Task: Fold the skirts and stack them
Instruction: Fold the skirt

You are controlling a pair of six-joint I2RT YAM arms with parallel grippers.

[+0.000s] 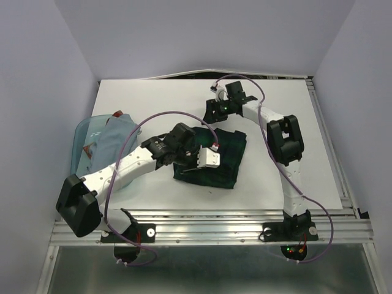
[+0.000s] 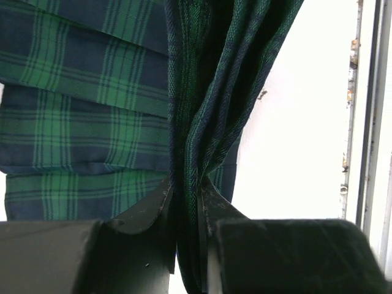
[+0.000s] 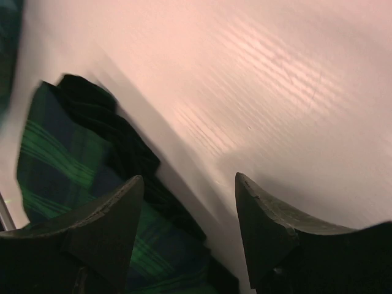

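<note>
The dark green-and-navy tartan skirt [image 1: 228,153] lies in the middle of the white table. My left gripper [image 1: 191,165] is shut on a gathered fold of it at its near left side. In the left wrist view the cloth [image 2: 86,122] runs up from between my closed fingers [image 2: 187,196], pulled taut. My right gripper [image 1: 211,113] is open and empty, hovering just beyond the skirt's far left corner. In the right wrist view its fingers [image 3: 190,180] frame bare table, with tartan [image 3: 55,159] at the left. A pale grey-blue skirt [image 1: 113,141] lies in the tub at the left.
A translucent blue plastic tub [image 1: 82,136] stands at the table's left edge, with the left arm reaching past it. A metal rail [image 1: 214,220] runs along the near edge. Purple walls close in the left, right and back.
</note>
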